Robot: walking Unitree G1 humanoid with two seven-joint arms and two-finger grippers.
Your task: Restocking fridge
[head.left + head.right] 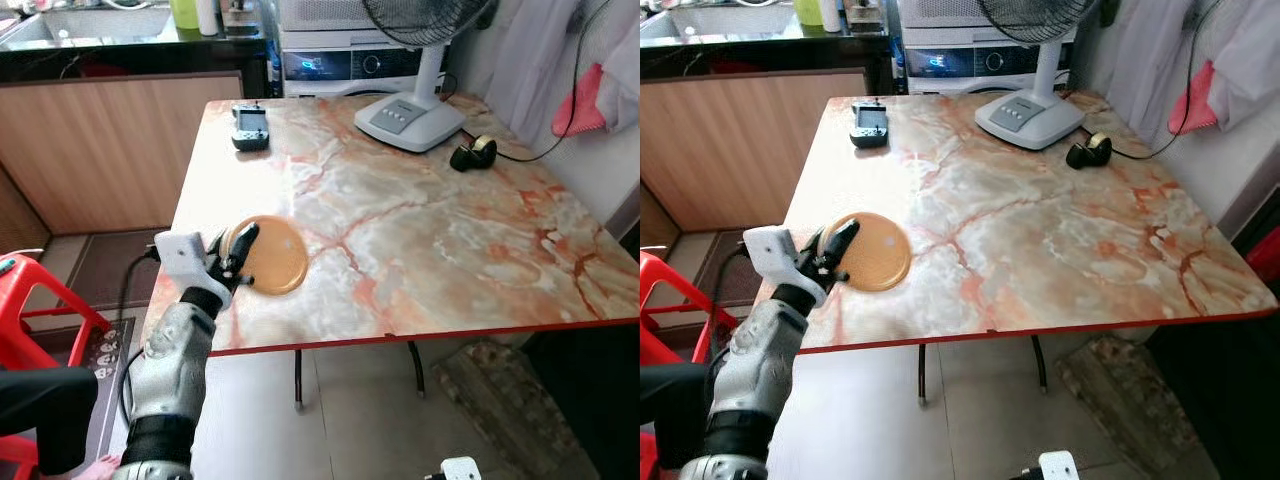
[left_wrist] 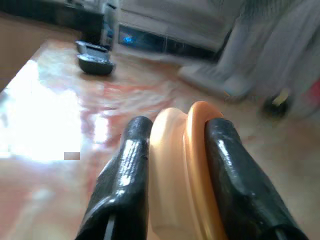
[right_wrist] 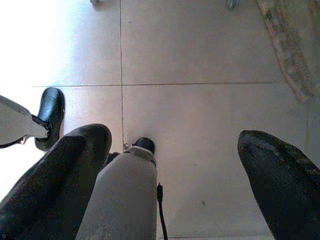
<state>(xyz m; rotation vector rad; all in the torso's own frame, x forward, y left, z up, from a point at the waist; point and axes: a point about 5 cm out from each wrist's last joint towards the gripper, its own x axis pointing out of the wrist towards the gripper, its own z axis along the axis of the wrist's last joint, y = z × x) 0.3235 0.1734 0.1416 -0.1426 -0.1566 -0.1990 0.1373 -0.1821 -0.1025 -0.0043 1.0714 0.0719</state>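
At the far left we see a red plastic stool (image 1: 40, 300) on the floor beside the marble-patterned table (image 1: 430, 250). Our left gripper (image 1: 238, 255) reaches over the table's near left corner, and its two black fingers (image 2: 125, 175) are closed on the rim of an orange plate (image 1: 275, 255). In the left wrist view the plate's edge stands pinched between the fingers. From the head views, the plate lies near the table's left front edge, and we cannot tell whether it is resting flat or slightly lifted.

Farther back along the left side, a dark handheld device (image 1: 250, 127) lies on the tabletop. Moving right, the white base of a standing fan (image 1: 408, 120) sits at the back of the table, with a washing machine (image 1: 340, 62) behind it. Just right of the fan base lies a small dark object with a yellowish part (image 1: 474, 152), the fan's cable trailing behind it toward the wall.

Our right gripper (image 3: 170, 170) hangs low over the tiled floor (image 3: 200, 50), fingers spread wide with nothing between them.
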